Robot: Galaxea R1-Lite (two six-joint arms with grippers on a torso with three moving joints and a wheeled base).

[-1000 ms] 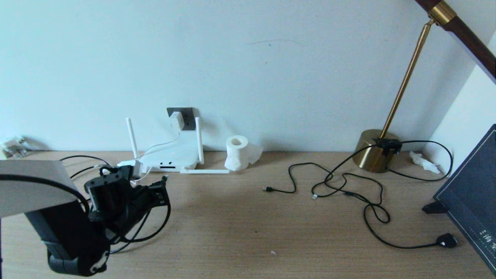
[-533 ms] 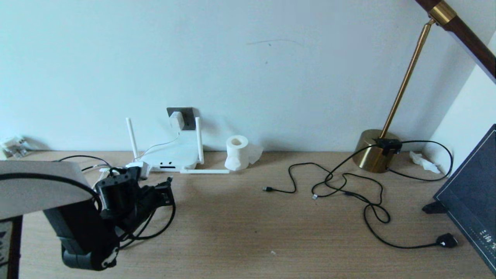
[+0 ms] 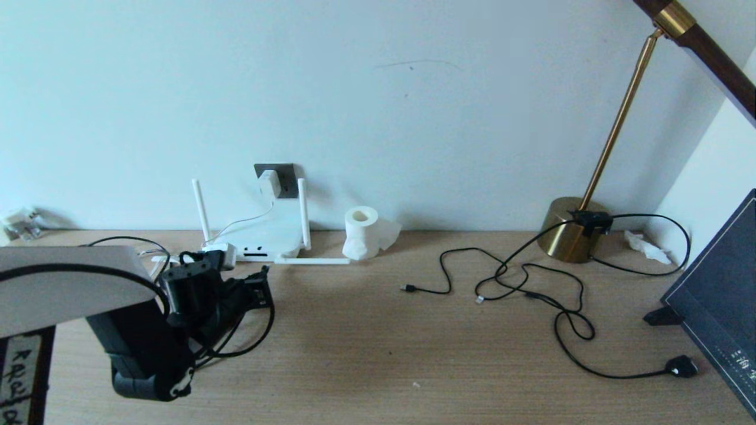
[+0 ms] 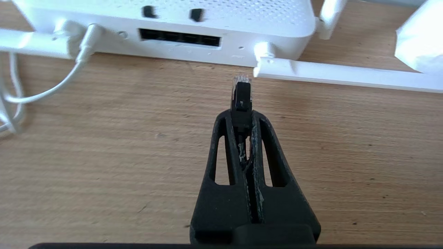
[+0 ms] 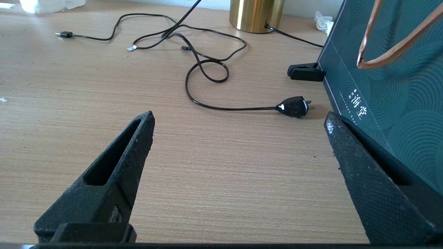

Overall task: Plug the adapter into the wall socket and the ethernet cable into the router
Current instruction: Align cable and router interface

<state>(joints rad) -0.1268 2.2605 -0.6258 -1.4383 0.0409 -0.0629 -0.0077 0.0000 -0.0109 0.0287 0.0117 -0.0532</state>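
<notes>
**A:** How much of the job looks finished?

**B:** The first half, it seems. The adapter (image 3: pixel 269 183), a small white brick, sits on the dark grey wall socket (image 3: pixel 283 177) above the worktop's back edge, towards its left end, and its thin white cord runs down to the router (image 3: pixel 260 239). From the head view I cannot confirm the pins are fully home, but it appears plugged in.

**A:** And the ethernet cable?

**B:** Not yet in. The left gripper (image 4: pixel 241 114) is clamped narrow on the ethernet cable (image 4: pixel 241 95) just behind its plug, with the clear tip poking out ahead of the fingertips. The rest of the black cable loops down under the arm.

**A:** Where is the plug relative to the router?

**B:** Near the front face, but apart from it. The row of dark ports (image 4: pixel 180 37) lies ahead and a little to one side of the plug's line, so I judge it needs a small sideways correction before it is pushed in. One folded-down antenna (image 4: pixel 342 76) lies along the worktop close beside the plug.

**A:** The other arm?

**B:** The right gripper (image 5: pixel 238 145) is parked over the worktop's right end, jaws spread wide, holding nothing.
</notes>
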